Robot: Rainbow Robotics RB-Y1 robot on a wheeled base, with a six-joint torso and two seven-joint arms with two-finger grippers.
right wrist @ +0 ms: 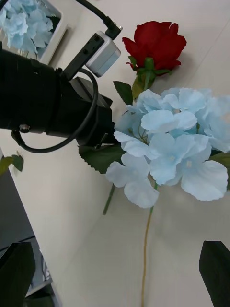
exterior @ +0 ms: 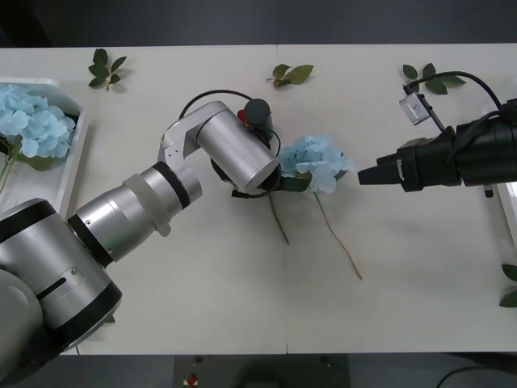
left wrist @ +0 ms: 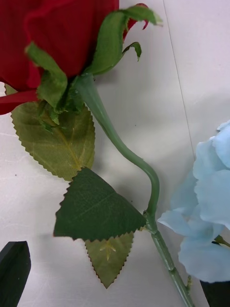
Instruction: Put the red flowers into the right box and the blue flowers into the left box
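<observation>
A red flower (left wrist: 52, 33) lies mid-table with its green stem (left wrist: 129, 153) curving toward a blue flower (exterior: 315, 162) beside it. My left gripper (left wrist: 115, 288) hovers open just over that stem and its leaves; in the front view the silver wrist (exterior: 238, 153) hides it. The same red flower (right wrist: 155, 43) and blue flower (right wrist: 167, 144) sit ahead of my right gripper (exterior: 367, 174), which is open and a little to the right of the blue bloom. More blue flowers (exterior: 32, 121) lie in the left box (exterior: 77, 149). A sliver of the right box (exterior: 509, 210) shows at the table's right edge.
Loose green leaf sprigs lie along the far side of the table (exterior: 107, 69), (exterior: 292, 74), (exterior: 432, 79), and one (exterior: 509, 283) lies near the right edge. Two long stems (exterior: 339, 234) trail toward the front edge. The left arm (exterior: 121, 210) crosses the table's left half.
</observation>
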